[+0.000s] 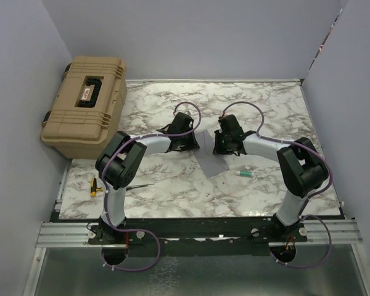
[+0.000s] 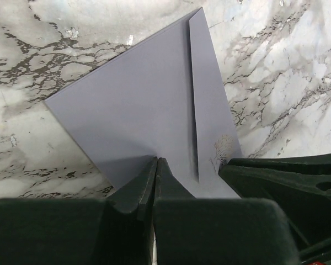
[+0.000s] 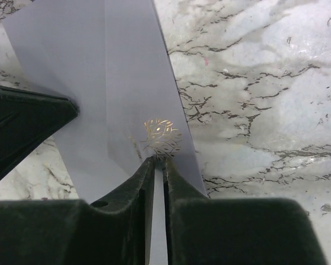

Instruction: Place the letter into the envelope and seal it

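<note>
Both arms met mid-bench (image 1: 160,191) over the envelope (image 2: 138,105).

Left pincer (image 2: 156,161) was pressed together on top of the envelope's body, just beside the folded flap (image 2: 209,110).

Right pincer (image 3: 159,161) had its fingers a sliver apart. They were over the face of the flap, right below the gold emblem (image 3: 160,138) printed on the paper. Its grip looked loose, not clamped.

The envelope sat between the two pincers near the bench centre, flap folded over the body. I couldn't tell whether it lay flat or was lifted at the edges.

Off to the side were a tan case (image 1: 86,105) at the left rear, a yellow-handled screwdriver (image 1: 95,185) at the left front, and a small green item (image 1: 245,174) right of the envelope.
</note>
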Available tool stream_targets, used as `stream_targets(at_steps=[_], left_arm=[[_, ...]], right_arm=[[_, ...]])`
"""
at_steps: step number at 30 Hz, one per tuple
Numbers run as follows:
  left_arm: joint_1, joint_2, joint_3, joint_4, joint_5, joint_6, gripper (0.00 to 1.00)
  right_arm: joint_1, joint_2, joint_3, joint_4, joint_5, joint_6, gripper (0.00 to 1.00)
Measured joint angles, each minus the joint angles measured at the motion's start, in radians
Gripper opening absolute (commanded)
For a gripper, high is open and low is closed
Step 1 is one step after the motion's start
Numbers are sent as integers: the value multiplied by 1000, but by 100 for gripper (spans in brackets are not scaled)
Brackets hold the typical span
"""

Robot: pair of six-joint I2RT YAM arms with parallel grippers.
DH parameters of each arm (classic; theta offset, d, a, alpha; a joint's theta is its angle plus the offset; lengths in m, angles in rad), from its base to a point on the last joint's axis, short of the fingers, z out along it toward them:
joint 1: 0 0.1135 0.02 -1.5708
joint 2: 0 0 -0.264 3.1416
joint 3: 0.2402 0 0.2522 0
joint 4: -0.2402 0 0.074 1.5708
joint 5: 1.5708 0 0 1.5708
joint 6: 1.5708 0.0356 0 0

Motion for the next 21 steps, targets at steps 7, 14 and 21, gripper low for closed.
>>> stream_targets(at_steps=[7,14,21], left_arm=[[10,0,-2,13,40,-6,1],[34,0,-52,175,156,-6,1],[33,3,-28,302,194,-6,1]], right_arm=[[57,7,19,-12,101,-63,26],[63,-4,-9,28,103,-103,28],[64,-13,-32,63,96,-123,29]])
